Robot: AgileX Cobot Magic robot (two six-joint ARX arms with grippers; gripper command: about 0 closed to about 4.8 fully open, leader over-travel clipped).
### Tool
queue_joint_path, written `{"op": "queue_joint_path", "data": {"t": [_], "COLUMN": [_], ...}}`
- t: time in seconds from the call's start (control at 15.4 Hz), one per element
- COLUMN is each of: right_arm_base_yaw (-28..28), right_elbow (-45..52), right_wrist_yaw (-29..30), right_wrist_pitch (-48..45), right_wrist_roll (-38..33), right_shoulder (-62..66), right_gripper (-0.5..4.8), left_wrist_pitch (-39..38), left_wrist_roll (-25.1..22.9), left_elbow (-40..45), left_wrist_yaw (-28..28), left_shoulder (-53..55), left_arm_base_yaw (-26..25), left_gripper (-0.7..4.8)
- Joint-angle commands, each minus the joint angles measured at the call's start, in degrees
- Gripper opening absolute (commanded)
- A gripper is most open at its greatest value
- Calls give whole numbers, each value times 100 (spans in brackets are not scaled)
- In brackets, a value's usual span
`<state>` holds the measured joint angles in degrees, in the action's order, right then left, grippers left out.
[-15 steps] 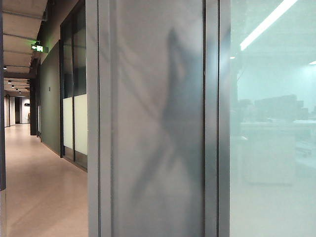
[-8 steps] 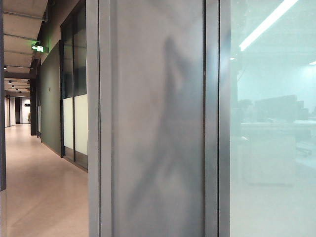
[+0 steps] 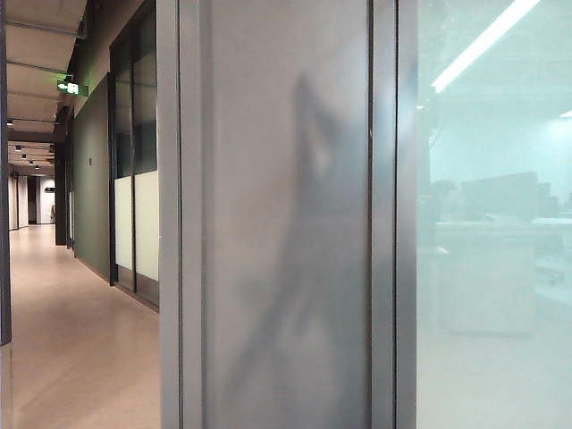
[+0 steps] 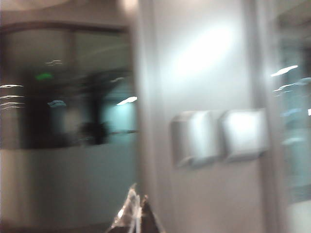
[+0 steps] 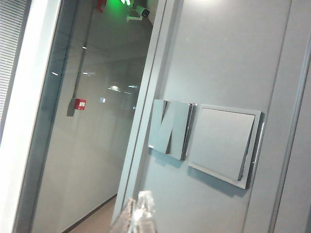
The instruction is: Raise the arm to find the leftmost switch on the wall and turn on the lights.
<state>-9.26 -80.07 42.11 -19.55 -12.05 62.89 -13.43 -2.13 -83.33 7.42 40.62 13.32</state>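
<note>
Now I have both tools in front of the wall panel (image 5: 214,58). The leftmost switch (image 5: 169,128), a stiff, slick rocker beside the wider plate (image 5: 222,144), is calling for a fingertip push, not a grasp. My right tool (image 5: 138,213) and left tool (image 4: 132,216) are showing only tips below the switches; open or closed, I cannot tell.

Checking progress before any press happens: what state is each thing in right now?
leftmost switch: untouched, no end effector on it.
right switch: untouched, lying flat.
left end effector: short of the switches, touching nothing; opening unclear in the blurred view.
right end effector: short of the leftmost switch, touching nothing; opening unclear.
exit sign: lit green.
</note>
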Motion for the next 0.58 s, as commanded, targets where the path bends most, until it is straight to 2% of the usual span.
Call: {"op": "queue_joint_path", "data": {"t": [0.06,0.13,0.26,0.39,0.58], "right_arm_base_yaw": [0,0,2,2,2], "right_elbow": [-13,-13,-11,37,809], "right_wrist_yaw": [-391,-581,-1388,-2085,-3018], "right_wrist_pitch": [542,868,1794,2649,2997], "right_wrist_roll": [-39,-35,85,595,765], "right_shoulder": [-225,-332,-625,-929,-1626], "right_gripper": [-1,-1,-1,-1,-1], "left_wrist_pitch": [66,138,466,640,920], "left_wrist_roll": [-503,-509,-634,-645,-643], "left_elbow": [1058,1423,2159,2736,3534], "left_wrist_yaw": [-1261,-1300,-1423,-1622,-1687], "left_shoulder": [-872,-1121,-1530,-1816,-2164], "left_arm_base_yaw": [-4,-4,-4,-4,-4], "left_gripper": [-5,-5,-5,-5,-5]}}
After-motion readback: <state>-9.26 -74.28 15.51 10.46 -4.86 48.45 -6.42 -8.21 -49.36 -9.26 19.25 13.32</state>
